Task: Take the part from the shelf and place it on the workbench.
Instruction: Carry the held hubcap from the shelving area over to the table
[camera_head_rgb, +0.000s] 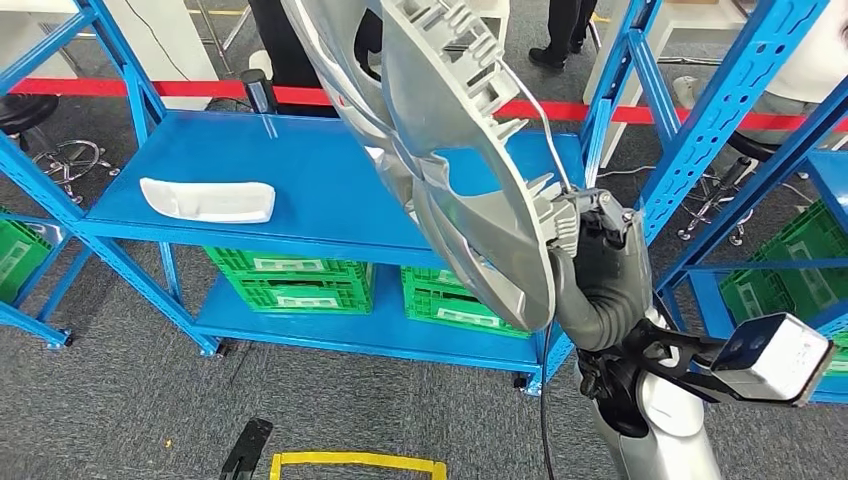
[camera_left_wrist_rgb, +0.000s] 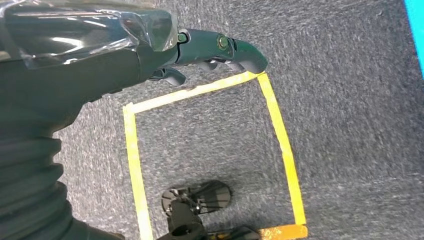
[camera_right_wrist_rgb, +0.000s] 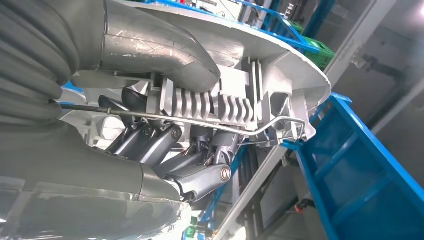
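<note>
A big blue shelf (camera_head_rgb: 330, 180) stands in front of the robot on grey carpet (camera_head_rgb: 120, 400). More blue shelf frames (camera_head_rgb: 720, 110) stand to the right. A red tape line (camera_head_rgb: 180, 89) is strung above the floor behind the shelf, and people's dark legs (camera_head_rgb: 565, 25) stand past it.

The part (camera_head_rgb: 455, 150) is a big silver oval piece with ribs and fins on its back. It is up in the air in front of the shelf, tilted, and not touching the shelf top. The right hand (camera_head_rgb: 585, 225) grips it at its lower edge. In the right wrist view the dark fingers (camera_right_wrist_rgb: 200, 175) are curled tight around the ribbed bit of the part (camera_right_wrist_rgb: 280, 65), and a thin wire (camera_right_wrist_rgb: 200, 120) runs across it.

Green crates (camera_head_rgb: 300, 280) sit on the low level of the shelf, side by side. More green crates (camera_head_rgb: 790, 270) sit in the frame to the right.

A small white piece (camera_head_rgb: 208, 199) lies flat on the shelf top, well to the left of the part.

The left hand (camera_left_wrist_rgb: 215, 50) hangs over the carpet. Its dark fingers (camera_left_wrist_rgb: 247, 52) are curled in and hold nothing. Under it, yellow tape (camera_left_wrist_rgb: 282, 145) makes a square on the floor
</note>
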